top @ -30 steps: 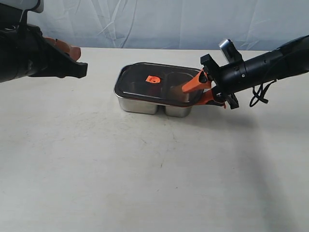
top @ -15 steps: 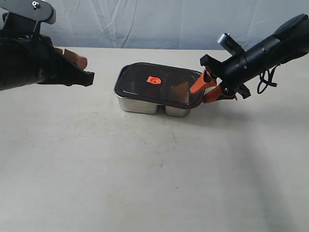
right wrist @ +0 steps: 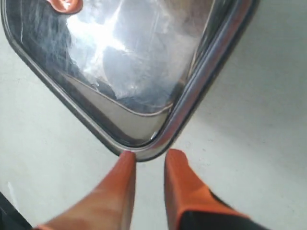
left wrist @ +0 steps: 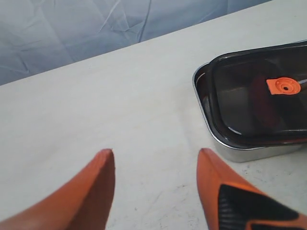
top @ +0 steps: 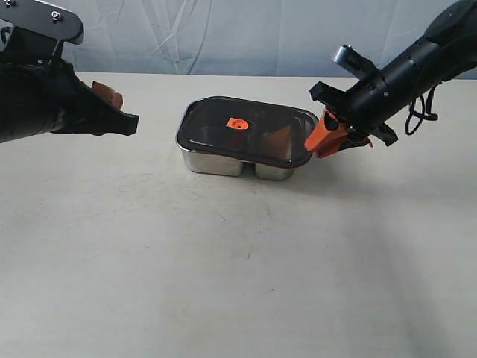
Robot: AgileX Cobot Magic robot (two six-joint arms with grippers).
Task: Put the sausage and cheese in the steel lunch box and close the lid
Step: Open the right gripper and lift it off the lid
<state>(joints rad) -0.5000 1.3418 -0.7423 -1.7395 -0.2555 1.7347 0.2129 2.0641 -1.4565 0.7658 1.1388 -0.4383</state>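
Exterior view of a pale table point(top: 223, 261) before a wrinkled grey backdrop point(top: 246, 33). At centre, steel lunch box point(top: 216, 162) with dark lid point(top: 257, 138) seated on top, the food showing through. Right gripper point(right wrist: 148, 154) at the box's right corner, fingertips narrowly parted against the rim, gripping nothing. Left gripper point(left wrist: 156, 152) well apart, half open, empty.

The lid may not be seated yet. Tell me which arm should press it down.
Probably right. The right gripper has its tips at a corner of the lid on the steel lunch box; the left gripper hangs open, well apart from it.
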